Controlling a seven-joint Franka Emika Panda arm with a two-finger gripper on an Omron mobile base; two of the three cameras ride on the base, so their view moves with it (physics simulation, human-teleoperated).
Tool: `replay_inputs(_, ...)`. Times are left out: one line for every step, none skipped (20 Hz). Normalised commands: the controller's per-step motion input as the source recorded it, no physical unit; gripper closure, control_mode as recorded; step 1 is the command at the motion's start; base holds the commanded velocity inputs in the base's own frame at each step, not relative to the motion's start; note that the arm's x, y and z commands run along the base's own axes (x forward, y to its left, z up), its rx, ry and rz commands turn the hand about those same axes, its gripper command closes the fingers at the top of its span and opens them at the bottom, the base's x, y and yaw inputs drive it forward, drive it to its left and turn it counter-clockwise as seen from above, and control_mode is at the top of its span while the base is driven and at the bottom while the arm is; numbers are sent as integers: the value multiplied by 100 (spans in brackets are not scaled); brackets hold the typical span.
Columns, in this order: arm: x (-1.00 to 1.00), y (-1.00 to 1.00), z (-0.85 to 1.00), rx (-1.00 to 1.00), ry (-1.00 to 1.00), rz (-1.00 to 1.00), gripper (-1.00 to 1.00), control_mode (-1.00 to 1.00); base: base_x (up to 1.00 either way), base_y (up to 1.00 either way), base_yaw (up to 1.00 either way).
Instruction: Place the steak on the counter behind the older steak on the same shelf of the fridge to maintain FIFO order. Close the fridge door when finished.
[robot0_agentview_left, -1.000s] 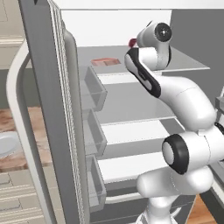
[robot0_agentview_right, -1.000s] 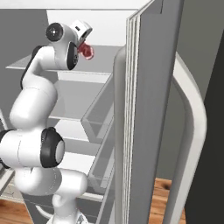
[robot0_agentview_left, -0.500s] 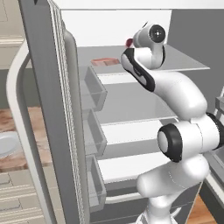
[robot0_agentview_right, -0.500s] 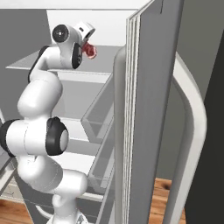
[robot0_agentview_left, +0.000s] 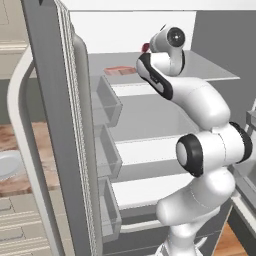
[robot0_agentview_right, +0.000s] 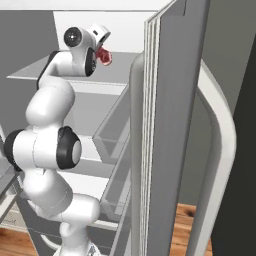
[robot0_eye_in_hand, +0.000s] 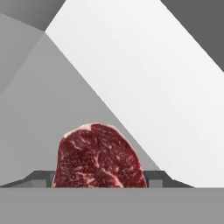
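Gripper (robot0_agentview_right: 103, 54) holds the steak (robot0_eye_in_hand: 99, 156) above the top shelf (robot0_agentview_left: 210, 70) inside the open fridge (robot0_agentview_left: 60, 125). Older steak (robot0_agentview_left: 120, 71) lies on that shelf, left.

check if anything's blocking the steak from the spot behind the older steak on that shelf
Nothing visible blocks it. The gripper holds the steak above the top shelf; the hand view shows bare shelf and back wall ahead. The older steak lies toward the shelf's left front, off to one side of the arm.
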Motion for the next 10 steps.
replay_inputs(19,0,-9,-1,0,0,100,-100,0,0,0)
replay_inputs(22,0,-11,0,0,0,100,-100,0,0,0)
replay_inputs(25,0,-11,0,0,1,100,-100,0,0,0)
replay_inputs(29,0,-14,0,0,0,100,-100,0,0,0)
replay_inputs(34,0,-19,0,2,0,100,-100,0,0,0)
replay_inputs(35,0,-15,0,2,0,100,-100,0,0,0)
replay_inputs(32,0,-14,0,0,0,100,-100,0,0,0)
replay_inputs(31,0,-9,0,0,0,100,-100,0,0,0)
replay_inputs(34,0,-7,0,0,0,100,-100,0,0,0)
replay_inputs(34,0,-3,0,0,0,100,-100,0,0,0)
